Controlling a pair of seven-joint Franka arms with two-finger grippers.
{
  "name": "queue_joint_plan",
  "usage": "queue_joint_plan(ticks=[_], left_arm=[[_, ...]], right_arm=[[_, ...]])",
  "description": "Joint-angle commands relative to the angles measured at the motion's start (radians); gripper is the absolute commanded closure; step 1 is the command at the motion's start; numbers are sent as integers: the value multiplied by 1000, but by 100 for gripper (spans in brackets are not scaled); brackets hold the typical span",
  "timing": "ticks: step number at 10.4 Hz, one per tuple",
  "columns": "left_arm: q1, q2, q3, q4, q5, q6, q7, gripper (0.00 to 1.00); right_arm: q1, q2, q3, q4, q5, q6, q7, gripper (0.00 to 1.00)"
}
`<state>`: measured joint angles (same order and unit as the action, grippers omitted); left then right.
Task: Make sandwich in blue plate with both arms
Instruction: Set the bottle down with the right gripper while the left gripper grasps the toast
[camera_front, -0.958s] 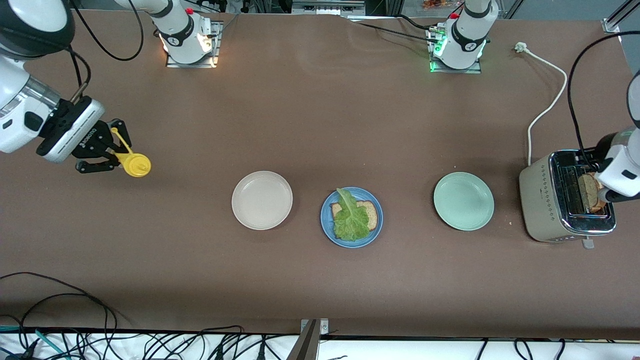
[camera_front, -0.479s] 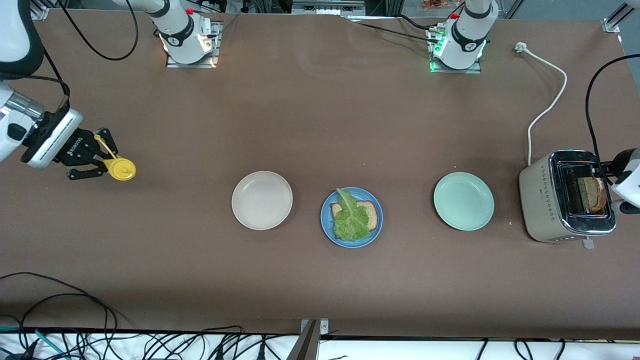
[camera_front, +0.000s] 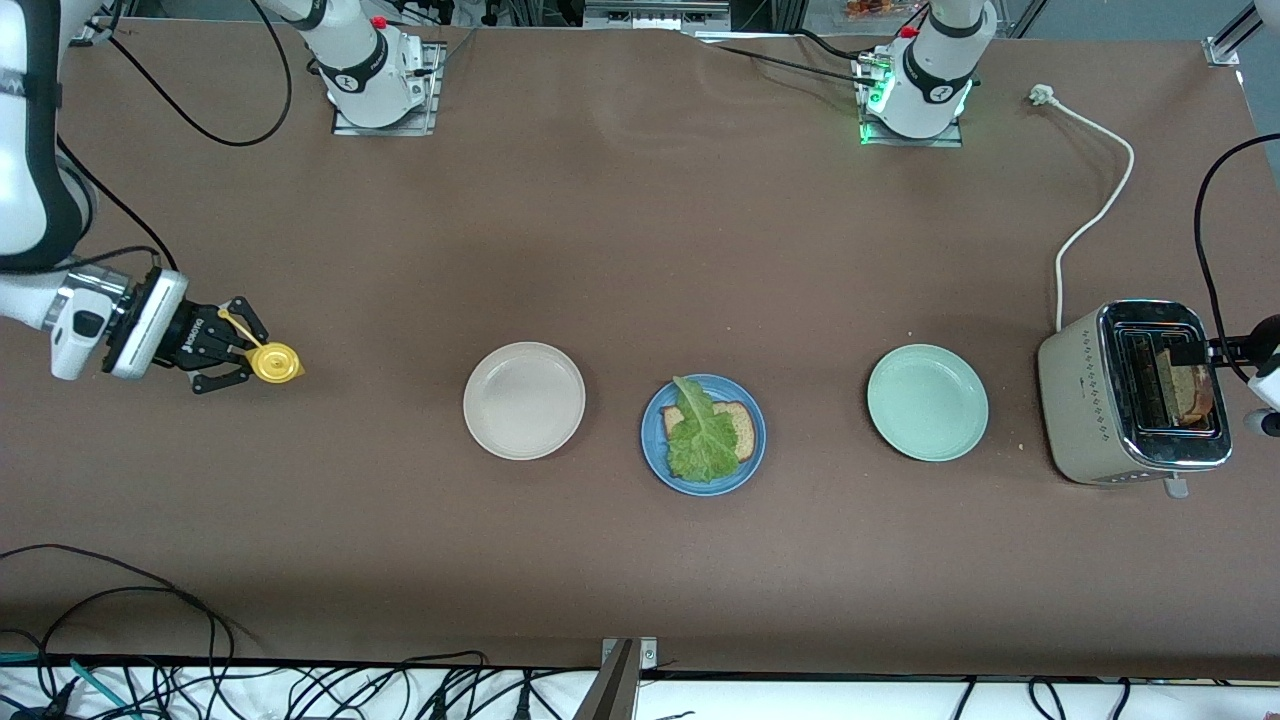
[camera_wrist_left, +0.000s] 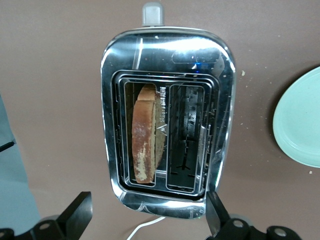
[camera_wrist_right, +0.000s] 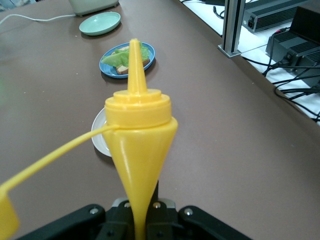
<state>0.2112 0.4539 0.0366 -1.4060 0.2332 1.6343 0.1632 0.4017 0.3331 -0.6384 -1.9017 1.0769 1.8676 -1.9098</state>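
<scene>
Moved: right end effector (camera_front: 238, 345), clamped on yellow bottle (camera_front: 272, 362), swung lower.
Left end effector (camera_wrist_left: 145, 220): apart over toaster (camera_front: 1135, 395).
Tip: straddle bread slice (camera_wrist_left: 147, 134) squarely, pinch gently.

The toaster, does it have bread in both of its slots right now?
No. The toaster holds one slice of bread in one slot, and the slot beside it shows only bare wire racks.

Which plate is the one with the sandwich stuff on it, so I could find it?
Look at the row of three round plates across the middle of the brown table. The one you want is the blue plate in the middle, between the beige-white plate and the mint-green plate. Only it holds food: a brown bread slice under a crinkly lettuce leaf.
</scene>
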Motion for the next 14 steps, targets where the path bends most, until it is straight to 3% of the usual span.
queue_joint_plan(ticks=[1, 3, 7, 14], left_arm=[[39, 40, -9, 32, -12, 24, 53, 0], [69, 42, -7, 32, -72, 32, 55, 0], [82, 72, -7, 32, -68, 47, 65, 0], [93, 77, -7, 30, -66, 78, 76, 5]], right_arm=[[-229, 125, 182, 84, 73, -106, -164, 100], [-289, 229, 201, 124, 127, -195, -280, 100], [-340, 383, 220, 202, 213, -365, -494, 100], [-374, 507, 210, 205, 262, -517, -698, 100]])
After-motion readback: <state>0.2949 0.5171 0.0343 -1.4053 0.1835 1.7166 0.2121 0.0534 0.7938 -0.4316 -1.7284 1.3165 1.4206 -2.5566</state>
